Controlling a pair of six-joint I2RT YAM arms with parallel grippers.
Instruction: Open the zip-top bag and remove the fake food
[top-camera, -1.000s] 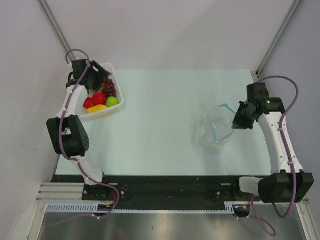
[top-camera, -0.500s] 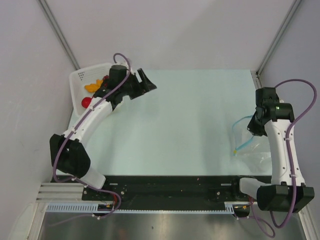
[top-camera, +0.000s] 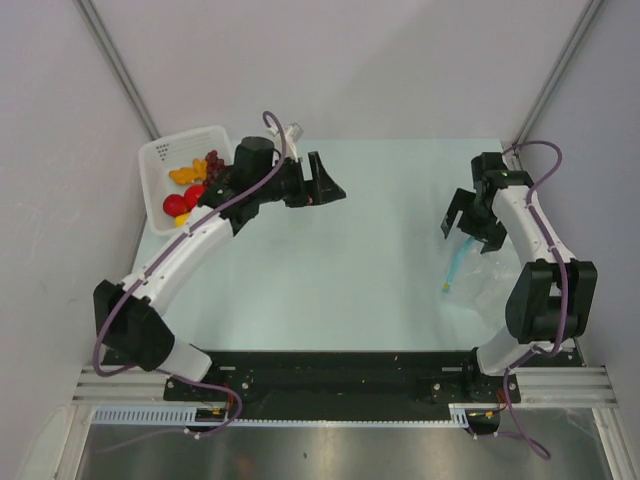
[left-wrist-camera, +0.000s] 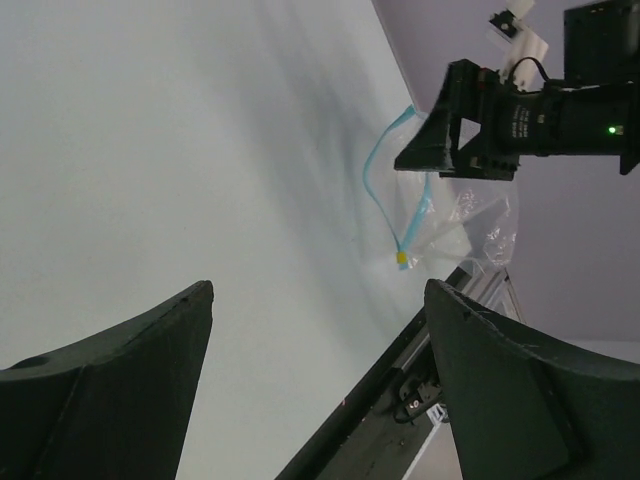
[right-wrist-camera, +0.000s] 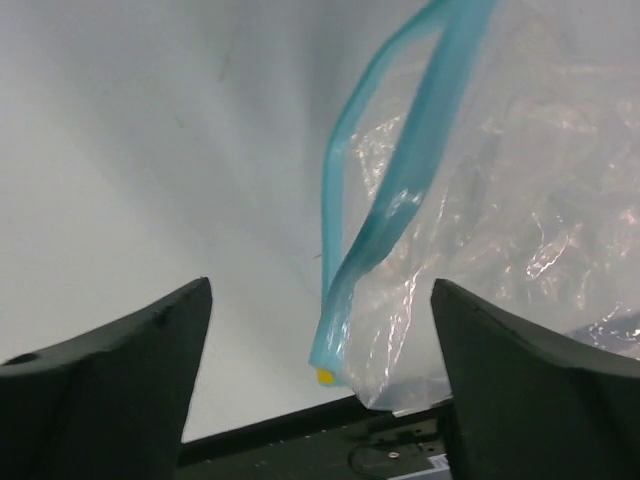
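Pale green table (top-camera: 380, 260) fills the view between grey walls. Nearest, at about 4 o'clock from its middle and close to the right edge, the bag (top-camera: 492, 285) lies crumpled and flat. Its teal zip strip (right-wrist-camera: 400, 190) runs roughly from 1 to 7 o'clock, and a small yellow slider (right-wrist-camera: 324, 375) sits at the near end. No food shows inside it. Just beyond, the right claw (top-camera: 468, 228) hangs above the strip's far end with its jaws spread wide and nothing between them. The bag therefore lies toward 6 o'clock from it, and this arm is much the nearer one. Farther in, near the table's middle, the left claw (top-camera: 328, 182) points toward 3 o'clock, also wide open and empty, well apart from the bag. Farthest, at 10 o'clock, the white basket (top-camera: 160, 152) holds the food (top-camera: 183, 203): red, orange, yellow and dark purple pieces. Judging by that, the emptying looks done. Bare table lies between the left claw and the bag, so nothing would block a further reach.
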